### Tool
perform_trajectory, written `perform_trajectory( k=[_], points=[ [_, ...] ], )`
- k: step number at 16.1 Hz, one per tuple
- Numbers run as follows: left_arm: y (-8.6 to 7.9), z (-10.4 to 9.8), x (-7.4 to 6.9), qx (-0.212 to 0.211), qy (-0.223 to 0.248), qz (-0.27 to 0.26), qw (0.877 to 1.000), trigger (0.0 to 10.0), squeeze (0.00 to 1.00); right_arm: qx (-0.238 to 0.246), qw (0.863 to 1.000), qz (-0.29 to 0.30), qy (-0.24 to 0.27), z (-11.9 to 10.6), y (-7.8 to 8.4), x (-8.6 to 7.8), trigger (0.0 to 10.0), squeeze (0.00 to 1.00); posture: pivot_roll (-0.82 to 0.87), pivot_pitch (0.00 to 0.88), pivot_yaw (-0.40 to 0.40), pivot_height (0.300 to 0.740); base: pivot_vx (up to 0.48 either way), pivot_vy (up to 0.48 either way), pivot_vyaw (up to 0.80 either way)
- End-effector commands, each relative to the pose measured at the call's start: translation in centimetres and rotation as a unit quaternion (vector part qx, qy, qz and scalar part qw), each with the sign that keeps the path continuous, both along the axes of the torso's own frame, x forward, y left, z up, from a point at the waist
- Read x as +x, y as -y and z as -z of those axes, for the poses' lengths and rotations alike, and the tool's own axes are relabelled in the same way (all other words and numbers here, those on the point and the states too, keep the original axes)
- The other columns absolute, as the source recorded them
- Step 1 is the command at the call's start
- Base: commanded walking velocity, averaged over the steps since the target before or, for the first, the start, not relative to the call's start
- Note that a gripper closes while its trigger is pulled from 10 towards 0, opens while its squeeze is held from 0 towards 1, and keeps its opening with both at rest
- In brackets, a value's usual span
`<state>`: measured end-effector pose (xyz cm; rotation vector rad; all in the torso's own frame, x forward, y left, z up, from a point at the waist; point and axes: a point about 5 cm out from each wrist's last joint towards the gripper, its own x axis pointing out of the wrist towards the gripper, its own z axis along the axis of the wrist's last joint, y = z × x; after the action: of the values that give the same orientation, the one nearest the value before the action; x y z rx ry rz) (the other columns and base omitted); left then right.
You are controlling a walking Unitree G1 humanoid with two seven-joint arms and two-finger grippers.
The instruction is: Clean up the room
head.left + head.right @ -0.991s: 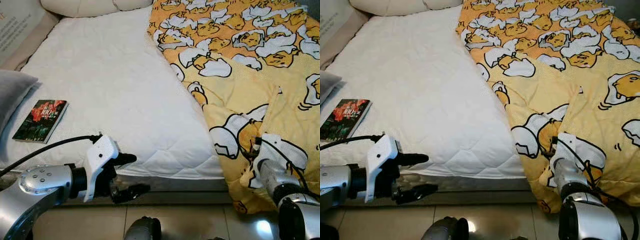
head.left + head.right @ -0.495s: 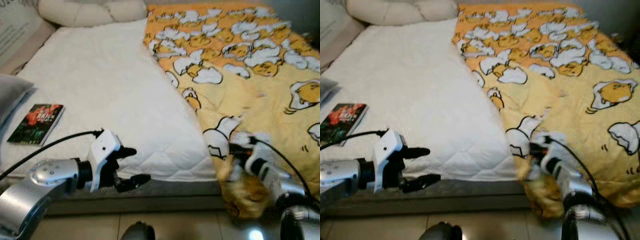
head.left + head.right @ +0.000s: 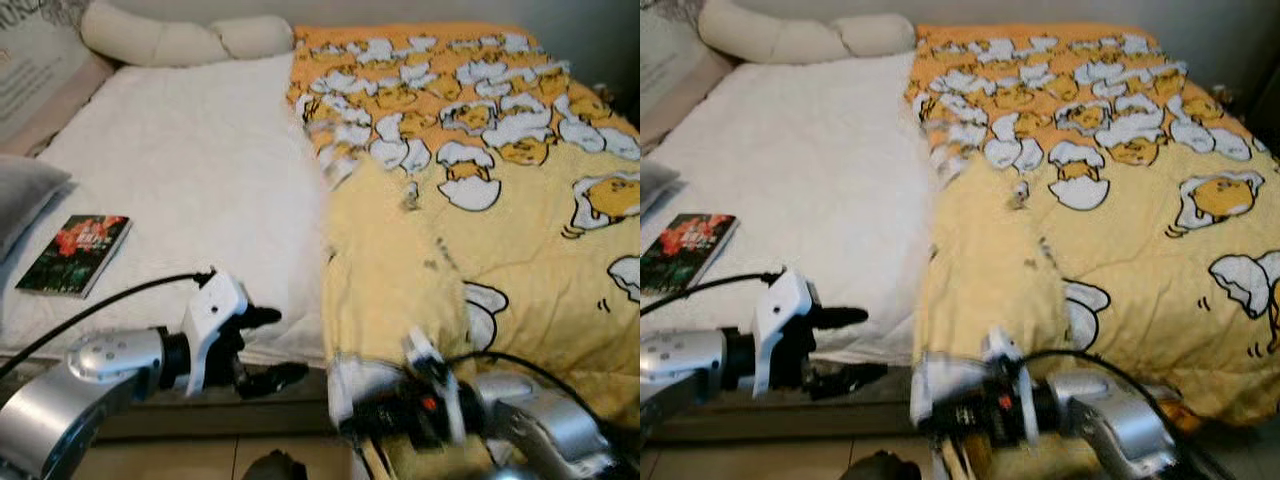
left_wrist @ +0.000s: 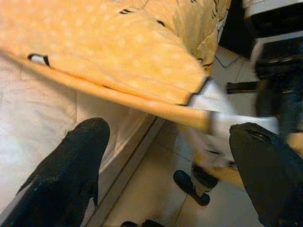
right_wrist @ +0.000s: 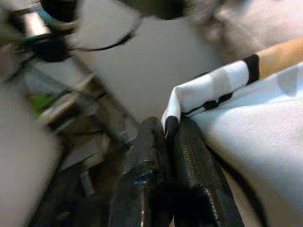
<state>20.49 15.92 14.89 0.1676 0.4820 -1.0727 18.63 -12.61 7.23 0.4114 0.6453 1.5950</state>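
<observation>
my right gripper [image 5: 163, 142] is pinched closed on a corner of the yellow cartoon-print blanket [image 3: 480, 230], low at the foot edge of the bed. the blanket covers the right part of the white mattress [image 3: 190, 180] and its near edge hangs over the side. my left gripper [image 3: 262, 347] hovers with fingers apart, holding nothing, just off the mattress edge. a book [image 3: 75, 255] lies near the left side, beside a grey pillow [image 3: 22, 195]. a cream bolster [image 3: 180, 38] sits at the head.
</observation>
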Motion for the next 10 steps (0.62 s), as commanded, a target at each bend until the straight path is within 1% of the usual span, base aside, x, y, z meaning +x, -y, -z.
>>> perform_trajectory(
  k=[1, 2, 3, 4, 5, 6, 7, 10],
  points=[
    [0.16, -0.09, -0.24, 0.005, 0.000, 0.008, 1.000, 10.0, 0.00, 0.011, 1.000, -0.028, 0.003, -0.60, -0.25, -0.43, 0.0, 0.00, 0.13, 0.004, 0.090, 0.740, 0.000, 0.000, 0.00],
    [0.20, -0.06, -0.22, 0.005, 0.000, 0.008, 1.000, 10.0, 0.00, -0.006, 1.000, -0.020, 0.019, -0.48, -0.13, -0.40, 3.3, 0.00, 0.13, 0.000, 0.089, 0.740, 0.000, 0.000, 0.00],
    [0.23, -0.06, -0.22, 0.005, 0.000, 0.008, 1.000, 10.0, 0.00, -0.022, 0.999, -0.009, 0.028, -0.29, -0.10, -0.24, 10.0, 0.00, 0.13, 0.000, 0.089, 0.740, 0.000, 0.000, 0.00],
    [0.30, -0.06, -0.17, 0.006, 0.002, 0.008, 1.000, 10.0, 0.00, -0.040, 0.998, 0.009, 0.038, -0.04, -0.17, 0.14, 10.0, 0.22, 0.13, 0.000, 0.088, 0.740, 0.000, 0.000, 0.00],
    [0.32, -0.08, -0.15, 0.006, 0.003, 0.008, 1.000, 10.0, 0.00, -0.039, 0.999, 0.012, 0.027, -0.15, -0.25, 0.12, 10.0, 1.00, 0.13, 0.000, 0.087, 0.740, 0.000, 0.000, 0.00],
    [0.30, -0.13, -0.13, 0.006, 0.005, 0.007, 1.000, 10.0, 0.00, -0.031, 0.999, 0.011, 0.006, -0.47, -0.45, -0.06, 10.0, 1.00, 0.13, 0.000, 0.086, 0.740, 0.000, 0.000, 0.00],
    [0.22, -0.16, -0.09, 0.007, 0.006, 0.007, 1.000, 10.0, 0.00, -0.024, 1.000, 0.002, -0.002, -0.67, -0.59, -0.26, 10.0, 1.00, 0.13, 0.000, 0.086, 0.740, 0.000, 0.000, 0.00],
    [0.07, -0.13, 0.02, 0.010, 0.009, 0.008, 1.000, 10.0, 0.00, -0.016, 1.000, 0.004, 0.006, -0.97, -0.80, -0.36, 10.0, 1.00, 0.13, 0.000, 0.089, 0.740, 0.000, 0.000, 0.00]
  ],
)
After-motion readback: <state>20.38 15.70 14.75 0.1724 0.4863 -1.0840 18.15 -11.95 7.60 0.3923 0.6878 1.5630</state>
